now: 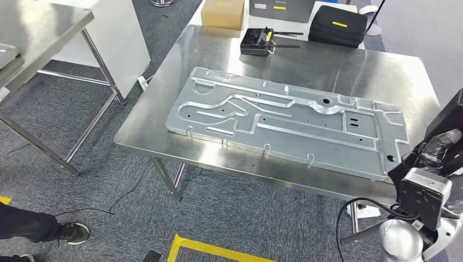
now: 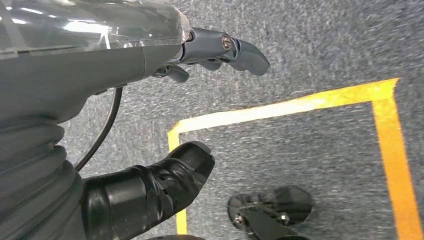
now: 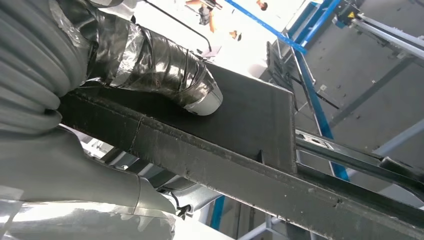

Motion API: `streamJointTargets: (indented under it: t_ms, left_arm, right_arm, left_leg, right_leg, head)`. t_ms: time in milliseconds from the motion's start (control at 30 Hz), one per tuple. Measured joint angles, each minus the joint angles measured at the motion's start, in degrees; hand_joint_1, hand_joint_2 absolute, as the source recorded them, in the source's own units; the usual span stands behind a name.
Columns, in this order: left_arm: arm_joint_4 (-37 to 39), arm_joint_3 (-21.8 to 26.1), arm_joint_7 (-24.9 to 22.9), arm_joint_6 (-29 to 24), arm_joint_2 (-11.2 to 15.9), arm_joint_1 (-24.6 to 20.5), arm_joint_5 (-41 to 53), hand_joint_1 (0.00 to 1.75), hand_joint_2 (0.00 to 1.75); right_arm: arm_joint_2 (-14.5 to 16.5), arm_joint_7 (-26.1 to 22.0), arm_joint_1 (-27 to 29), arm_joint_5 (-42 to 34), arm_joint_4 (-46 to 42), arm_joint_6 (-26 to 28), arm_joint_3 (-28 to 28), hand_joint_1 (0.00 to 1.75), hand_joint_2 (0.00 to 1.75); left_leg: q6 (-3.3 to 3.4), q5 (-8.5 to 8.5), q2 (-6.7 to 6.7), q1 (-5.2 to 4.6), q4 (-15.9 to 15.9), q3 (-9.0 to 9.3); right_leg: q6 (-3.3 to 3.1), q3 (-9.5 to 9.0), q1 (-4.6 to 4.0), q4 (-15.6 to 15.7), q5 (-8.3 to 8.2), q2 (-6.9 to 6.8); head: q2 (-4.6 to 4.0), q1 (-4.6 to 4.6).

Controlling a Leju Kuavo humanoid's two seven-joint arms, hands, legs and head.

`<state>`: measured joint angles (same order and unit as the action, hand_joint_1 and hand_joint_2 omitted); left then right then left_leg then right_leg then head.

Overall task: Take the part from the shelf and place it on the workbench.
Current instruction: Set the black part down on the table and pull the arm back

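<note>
Black part (image 3: 250, 115) is a flat, dark slab with a matt, slightly rough face, a thick straight edge and a square corner. Along that edge the surface looks scuffed and dusty, with a small notch partway along. The right hand (image 3: 140, 55) grips it: the tape-wrapped thumb presses on the broad face while the rest of the hand lies under the slab, so the fingers beneath are hidden. In the head view the right hand (image 1: 437, 147) sits low at the right with the black part (image 1: 450, 112) rising from it at a tilt, held in the air. The steel desk (image 1: 355, 65) lies in front of and to the left of this hand, its right-hand end near the part; whether the slab reaches over the desk's edge cannot be told. On the desk, left of the hand, rests a large stamped metal panel (image 1: 284, 117) with raised ribs and small holes. Farther from the hand stand a black device with antennas (image 1: 256, 41), a black case (image 1: 337, 24) and a cardboard box (image 1: 222, 12). The left hand (image 2: 100, 65) hangs over grey carpet with yellow floor tape (image 2: 300, 105) beneath it, thumb and fingers apart, holding nothing.
</note>
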<state>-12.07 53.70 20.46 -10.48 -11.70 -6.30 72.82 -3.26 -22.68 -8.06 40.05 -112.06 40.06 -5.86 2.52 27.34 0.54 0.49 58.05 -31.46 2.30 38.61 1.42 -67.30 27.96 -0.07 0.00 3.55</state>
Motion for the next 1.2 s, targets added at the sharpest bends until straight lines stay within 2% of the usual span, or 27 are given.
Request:
streamJointTargets:
  t_ms: [33, 67, 133, 233, 267, 300, 367, 400, 433, 467, 533, 567, 600, 733, 933, 1200]
  left_arm:
    - [0.0, 0.0, 0.0, 0.1, 0.0, 0.0, 0.0, 0.0, 1.75]
    - [0.0, -0.1, 0.0, 0.1, 0.0, -0.1, 0.0, 0.0, 1.75]
    - [0.0, -0.1, 0.0, 0.2, 0.0, -0.2, 0.0, 0.0, 1.75]
    - [0.0, -0.2, -0.1, 0.3, 0.0, -0.3, 0.1, 0.0, 1.75]
    - [0.0, -0.3, -0.1, 0.3, 0.0, -0.3, 0.1, 0.0, 1.75]
    - [0.0, -0.4, -0.1, 0.3, 0.0, -0.4, 0.1, 0.0, 1.75]
    - [0.0, -0.6, -0.1, 0.4, 0.0, -0.4, 0.1, 0.0, 1.75]
    - [0.0, -0.7, -0.1, 0.4, 0.0, -0.3, 0.1, 0.0, 1.75]
    - [0.0, -0.7, -0.1, 0.4, 0.0, -0.2, 0.1, 0.0, 1.75]
    - [0.0, -0.7, -0.1, 0.4, 0.0, -0.2, 0.1, 0.0, 1.75]
    - [0.0, -0.8, -0.1, 0.4, 0.0, -0.2, 0.1, 0.0, 1.75]
    - [0.0, -0.8, -0.1, 0.4, 0.0, -0.2, 0.1, 0.0, 1.75]
    - [0.0, -0.8, -0.3, 0.3, 0.1, -0.3, 0.1, 0.0, 1.75]
    - [0.0, -0.9, -1.5, -0.7, 0.0, -0.3, 0.1, 0.0, 1.75]
    - [0.0, -1.0, -1.9, -1.2, -0.1, -0.4, 0.2, 0.0, 1.75]
    - [0.0, -1.0, -3.2, -2.6, -0.1, -0.5, 0.7, 0.0, 1.75]
  right_arm:
    - [-0.1, 0.0, -0.2, 0.0, 0.2, 0.0, 0.0, 1.75, 1.75]
    - [-0.2, 0.1, -0.4, 0.1, 0.4, 0.0, 0.0, 1.75, 1.75]
    - [-0.3, 0.3, -0.7, 0.2, 0.8, 0.0, 0.0, 1.75, 1.75]
    - [-0.5, 0.7, -0.8, 0.3, 1.3, 0.0, 0.0, 1.75, 1.75]
    - [-0.6, 0.8, -1.0, 0.4, 1.4, 0.0, 0.0, 1.75, 1.75]
    - [-0.6, 0.8, -1.1, 0.5, 1.5, 0.0, 0.0, 1.75, 1.75]
    - [-0.6, 0.9, -1.3, 0.7, 1.9, 0.0, 0.0, 1.75, 1.75]
    - [-0.6, 0.9, -1.3, 0.8, 2.1, 0.0, 0.0, 1.75, 1.75]
    - [-0.6, 1.0, -1.3, 0.9, 2.3, 0.0, 0.0, 1.75, 1.75]
    - [-0.6, 1.1, -1.3, 1.0, 2.4, 0.0, 0.0, 1.75, 1.75]
    - [-0.6, 1.2, -1.4, 1.2, 2.7, 0.0, 0.0, 1.75, 1.75]
    - [-0.6, 1.2, -1.5, 1.4, 2.8, 0.0, 0.0, 1.75, 1.75]
    - [-0.6, 1.3, -1.7, 1.7, 3.0, 0.0, 0.0, 1.75, 1.75]
    - [-0.7, 1.8, -2.0, 3.4, 3.8, 0.0, 0.3, 1.75, 1.75]
    - [-0.7, 1.9, -2.3, 4.1, 4.7, 0.0, 0.7, 1.75, 1.75]
    - [-0.7, 3.1, -3.0, 6.9, 5.7, 0.0, 1.6, 1.75, 1.75]
  left_leg:
    - [-0.31, 0.51, 0.05, -0.07, 0.3, 0.33]
    - [-0.67, 0.89, 0.1, -0.14, 0.4, 0.48]
    - [-1.31, 1.28, 0.13, -0.3, 0.5, 0.49]
    - [-2.07, 2.26, -0.02, -0.19, 1.3, 0.36]
    - [-2.32, 3.29, -0.09, -0.15, 3.3, -0.52]
    - [-2.49, 4.69, -0.15, -0.07, 6.5, -2.18]
    - [-2.64, 7.2, -0.18, -0.04, 14.5, -6.89]
    - [-2.6, 7.29, -0.18, -0.03, 17.1, -8.78]
    - [-2.44, 6.18, -0.18, -0.05, 17.5, -9.69]
    - [-2.15, 3.95, -0.18, -0.13, 15.6, -9.46]
    - [-1.2, -1.2, -0.16, -0.45, 8.2, -6.88]
    - [-0.77, -2.65, -0.17, -0.64, 5.0, -5.55]
    - [-0.55, -3.14, -0.17, -0.76, 2.9, -4.65]
    - [-1.54, -2.65, -0.05, -0.7, 1.1, -4.02]
    - [-1.15, -2.39, -0.02, -0.86, 1.1, -4.02]
    - [-1.02, -2.36, -0.05, -0.86, 1.1, -3.96]
  right_leg:
    - [-0.05, -1.4, -0.07, 3.5, -1.73, 0.01]
    - [-0.28, -2.46, -0.17, 6.0, -2.61, 0.05]
    - [-0.92, -3.01, -0.49, 7.3, -2.26, 0.2]
    - [-2.11, -3.48, -0.31, 7.7, -1.81, 0.35]
    - [-2.5, -3.82, -0.21, 7.9, -1.66, 0.29]
    - [-2.84, -4.17, -0.21, 8.0, -1.46, 0.19]
    - [-3.28, -4.7, -0.39, 8.0, -0.96, 0.08]
    - [-3.38, -5.03, -0.52, 8.0, -0.68, 0.09]
    - [-3.43, -5.47, -0.66, 8.0, -0.36, 0.14]
    - [-3.44, -6.01, -0.79, 8.0, 0.0, 0.19]
    - [-3.38, -7.15, -1.12, 8.0, 0.77, 0.26]
    - [-3.25, -7.48, -1.25, 8.0, 1.09, 0.3]
    - [-3.1, -7.59, -1.31, 8.0, 1.3, 0.32]
    - [-3.01, -7.5, -1.4, 8.1, 1.59, 0.17]
    - [-2.79, -7.74, -1.27, 8.6, 1.6, 0.12]
    - [-2.52, -7.8, -1.26, 8.7, 1.49, 0.12]
  head:
    - [0.0, 0.02]
    - [0.0, 0.0]
    - [0.0, -0.02]
    - [0.0, -0.07]
    - [0.0, -0.09]
    - [0.0, -0.11]
    - [0.0, -0.14]
    - [0.0, -0.14]
    - [0.0, -0.14]
    - [0.0, -0.14]
    - [0.0, -0.1]
    - [0.0, -0.09]
    - [0.0, -0.07]
    - [0.0, -0.04]
    - [0.0, -0.05]
    - [0.0, -0.05]
